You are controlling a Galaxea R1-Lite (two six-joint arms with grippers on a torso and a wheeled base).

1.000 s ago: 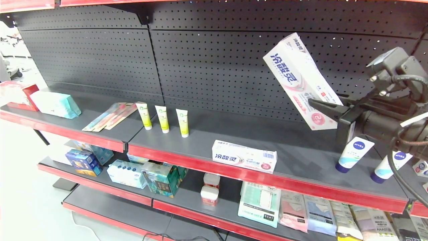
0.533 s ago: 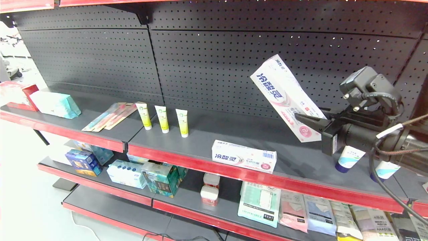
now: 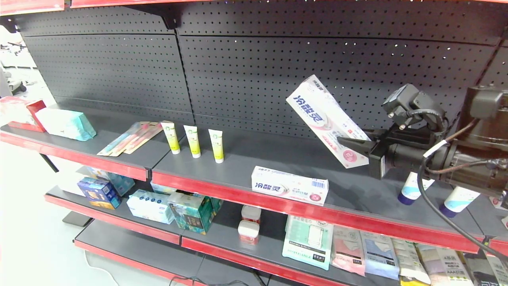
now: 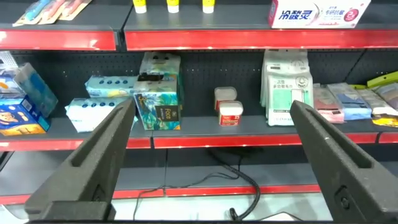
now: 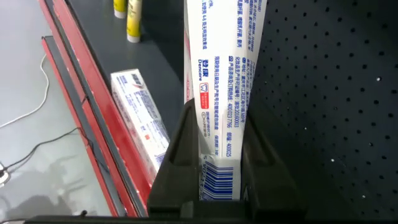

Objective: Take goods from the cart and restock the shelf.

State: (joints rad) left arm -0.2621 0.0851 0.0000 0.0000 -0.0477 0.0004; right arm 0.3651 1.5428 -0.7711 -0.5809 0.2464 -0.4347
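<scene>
The right tool (image 3: 353,145) is clamped on the lower end of a white and pink toothpaste box (image 3: 323,119). The box hangs in the air over the right part of the grey shelf (image 3: 278,153), tilted, with its free end up and toward the robot's left, close to the black pegboard back panel (image 3: 258,71). In the right wrist view the two dark fingers (image 5: 180,140) press the broad sides of this box (image 5: 221,56) just above its barcode end.

A second toothpaste box (image 3: 290,185) of the same kind lies flat on its long side at the shelf's red front edge, below the held one and to its left, well apart from it.

Farther left on the shelf three yellow-green tubes (image 3: 193,141) stand on their caps in a row. Beside them lie what look like flat toothbrush packs (image 3: 131,138). At the shelf's left end sit a teal tissue pack (image 3: 67,124) and a red box (image 3: 24,115). Two white tubes with blue caps (image 3: 412,188) stand under the right arm, partly hidden by it.

The left tool (image 4: 211,109) is low down with its fingers (image 4: 93,162) spread wide and nothing between them. It faces the lower shelf (image 4: 186,142), which carries tissue packs (image 4: 93,109), a green carton (image 4: 158,93), two small red and white jars (image 4: 229,107) and a white pouch (image 4: 285,81).
</scene>
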